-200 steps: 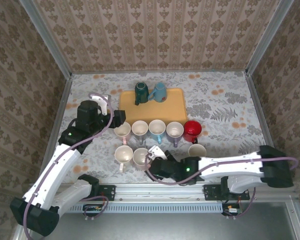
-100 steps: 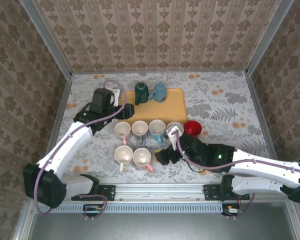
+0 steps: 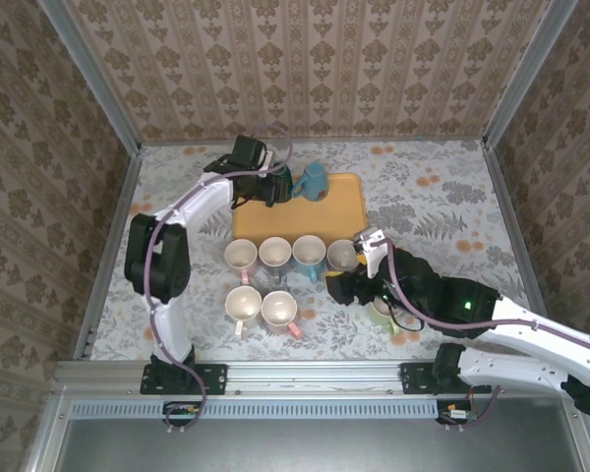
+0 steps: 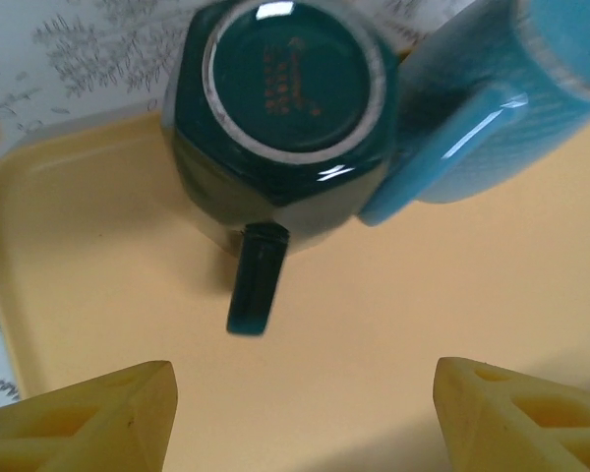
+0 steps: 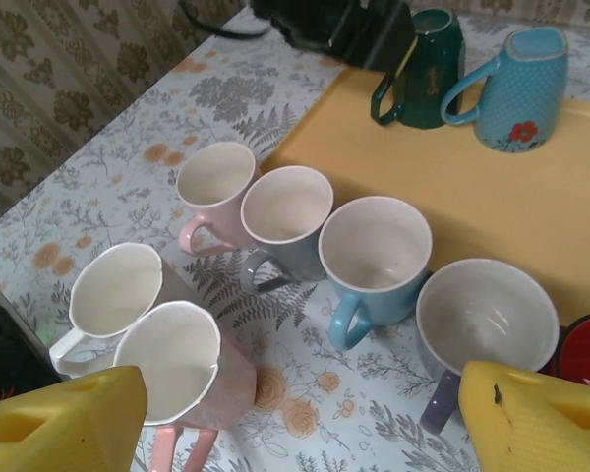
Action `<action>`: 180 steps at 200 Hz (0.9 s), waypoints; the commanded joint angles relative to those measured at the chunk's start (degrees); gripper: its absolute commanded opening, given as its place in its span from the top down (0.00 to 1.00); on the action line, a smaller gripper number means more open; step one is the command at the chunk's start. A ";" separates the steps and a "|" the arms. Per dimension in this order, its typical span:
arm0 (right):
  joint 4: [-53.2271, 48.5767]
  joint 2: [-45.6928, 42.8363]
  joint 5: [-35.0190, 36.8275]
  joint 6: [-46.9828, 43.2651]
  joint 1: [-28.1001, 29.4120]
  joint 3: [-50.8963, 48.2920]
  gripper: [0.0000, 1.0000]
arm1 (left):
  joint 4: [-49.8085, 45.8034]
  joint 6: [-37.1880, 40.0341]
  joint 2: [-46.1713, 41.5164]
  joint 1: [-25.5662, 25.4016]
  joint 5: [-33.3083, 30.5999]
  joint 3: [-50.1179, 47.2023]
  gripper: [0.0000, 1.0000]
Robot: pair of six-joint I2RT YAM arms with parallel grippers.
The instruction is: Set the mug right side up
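The green mug point(image 4: 280, 128), base up on the tray point(image 4: 88, 265), is faced closely by the left end effector point(image 4: 305, 398), jaws wide and empty, the handle turned toward it.

Dark green mug point(image 4: 280, 128): glossy glazed ceramic, smooth, w/ pale unglazed-looking ring on its base. Blue mug point(image 4: 472, 79): glossy too, dimpled texture on body. Tray point(image 4: 374, 324): yellow plastic, matt, smooth. Left gripper point(image 4: 305, 388): matt yellow plastic fingers. Table cover point(image 3: 433, 197): floral print, smooth, low sheen. Frame rail point(image 3: 315, 379): bare metal, ribbed.
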 commanded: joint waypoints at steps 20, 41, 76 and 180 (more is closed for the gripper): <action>-1.50 -2.99 1.77 -0.90 -0.61 -1.97 0.16 | -3.70 3.66 6.92 0.91 0.92 6.43 0.37; -1.50 -2.40 1.05 -2.31 -0.84 -1.77 0.16 | -5.82 3.62 10.44 0.91 -0.06 10.43 0.42; -3.87 -1.64 1.02 -4.26 -0.91 -0.60 0.16 | -4.47 4.18 11.53 0.89 -1.98 11.37 0.59; -5.48 -3.90 1.38 -2.59 -1.01 -1.39 0.16 | -5.49 5.77 7.77 0.91 -5.95 9.36 0.95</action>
